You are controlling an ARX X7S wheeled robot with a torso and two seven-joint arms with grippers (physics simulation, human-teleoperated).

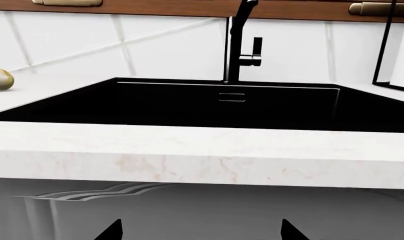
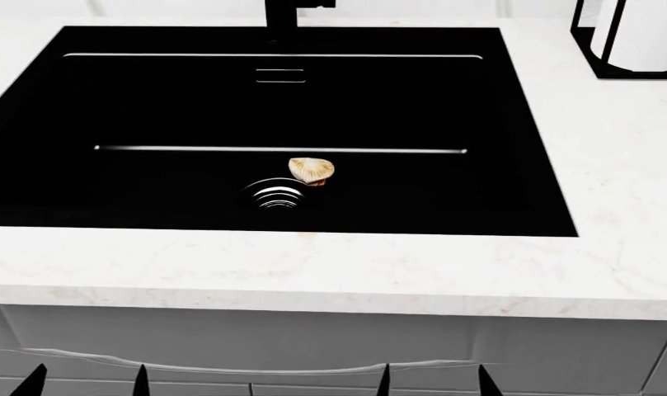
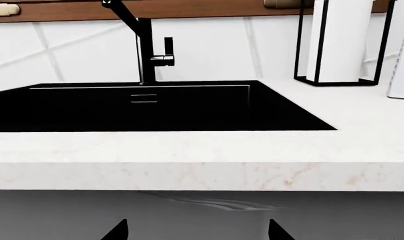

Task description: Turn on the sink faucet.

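Left wrist: faucet (image 1: pixel 238 47) upright at table's (image 1: pixel 188 150) back edge behind sink (image 1: pixel 188 102), untouched; left pincer (image 1: pixel 200 231) low, spread, empty.
Head: deep matte-black basin, ringed drain (image 2: pixel 276 194), shell-like lump (image 2: pixel 310 169) beside it.
Right wrist: side lever (image 3: pixel 167 50) upright; right pincer (image 3: pixel 196 230) spread, empty. Everything left.

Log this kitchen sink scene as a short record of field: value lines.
faucet: sink faucet upright behind the basin, side lever untouched
sink: black sink, no water seen
in basin: tan shell-like item beside the drain
counter: paper-towel holder at back right
left gripper: open, below counter edge
right gripper: open, below counter edge
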